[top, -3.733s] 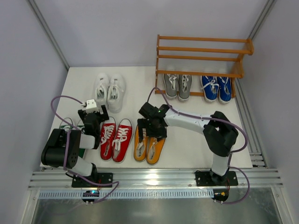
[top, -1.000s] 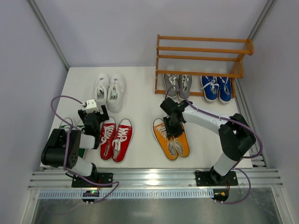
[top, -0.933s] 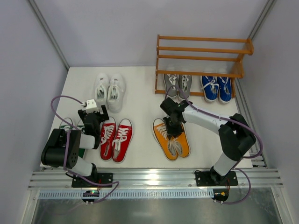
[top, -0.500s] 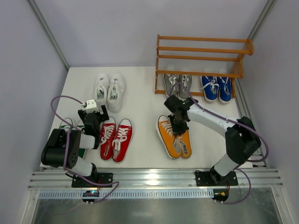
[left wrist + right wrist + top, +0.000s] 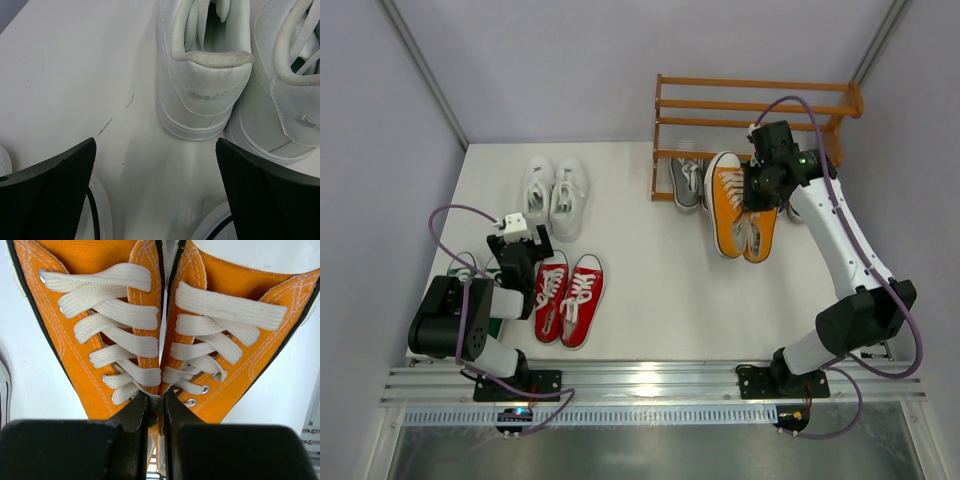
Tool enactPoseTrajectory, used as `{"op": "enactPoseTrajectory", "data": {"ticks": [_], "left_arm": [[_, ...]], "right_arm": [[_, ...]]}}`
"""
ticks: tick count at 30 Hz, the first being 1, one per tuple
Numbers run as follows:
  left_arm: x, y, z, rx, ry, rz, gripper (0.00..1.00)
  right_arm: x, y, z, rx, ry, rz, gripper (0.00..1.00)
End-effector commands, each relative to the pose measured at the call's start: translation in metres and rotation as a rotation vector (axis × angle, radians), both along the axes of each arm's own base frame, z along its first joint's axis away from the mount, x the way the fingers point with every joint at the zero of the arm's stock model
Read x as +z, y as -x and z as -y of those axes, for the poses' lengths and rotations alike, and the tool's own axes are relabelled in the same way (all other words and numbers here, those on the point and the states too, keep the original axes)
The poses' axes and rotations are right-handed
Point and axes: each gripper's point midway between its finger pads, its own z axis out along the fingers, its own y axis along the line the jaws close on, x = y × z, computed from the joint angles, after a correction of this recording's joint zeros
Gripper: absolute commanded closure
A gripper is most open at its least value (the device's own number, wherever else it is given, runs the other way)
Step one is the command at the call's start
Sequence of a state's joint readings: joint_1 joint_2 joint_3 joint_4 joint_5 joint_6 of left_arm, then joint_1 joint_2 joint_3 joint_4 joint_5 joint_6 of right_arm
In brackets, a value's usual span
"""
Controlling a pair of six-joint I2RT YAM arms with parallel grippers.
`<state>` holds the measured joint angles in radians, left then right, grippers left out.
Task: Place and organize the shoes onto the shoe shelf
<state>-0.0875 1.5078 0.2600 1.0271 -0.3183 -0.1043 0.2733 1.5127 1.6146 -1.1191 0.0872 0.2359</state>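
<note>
Change from the overhead view first: the orange shoes (image 5: 738, 205), which a second ago lay mid-table in front of the right arm's base, are now up against the front of the shoe shelf (image 5: 750, 105), just right of the grey shoes (image 5: 685, 183) on its lowest tier. The pair keeps its shoes side by side, long axis running near-to-far with a slight lean, toes toward the shelf and heels back toward the near edge; whether the soles are off the table I cannot tell. The right gripper (image 5: 760, 185) sits over the middle of the pair, and its arm, bent low over the table before, is now stretched far out toward the rack with the wrist turned down. The left arm has not budged: folded close to its base, the left gripper (image 5: 520, 245) low between the white shoes (image 5: 553, 195) and the red shoes (image 5: 567, 298). Over to the left wrist: both black fingers (image 5: 47, 200) stand spread wide with nothing between them, the white pair's heels facing the camera just beyond. Right wrist now: the fingers (image 5: 132, 415) are pressed nearly together, pinching the two inner collars where the orange pair meets, with the white laces (image 5: 125, 335) running away toward the toes.
</note>
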Motion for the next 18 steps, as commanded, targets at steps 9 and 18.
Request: {"op": "enactPoseTrajectory", "data": {"ticks": [9,18], "left_arm": [[0.024,-0.009,-0.001,0.011,0.011,0.084,0.00],[0.024,-0.010,-0.001,0.011,0.010,0.085,0.00]], "right_arm": [[0.072,-0.106,0.043,-0.002,-0.035,0.176,0.96],[0.051,-0.128,0.083,-0.060,-0.012,0.137,0.96]]}}
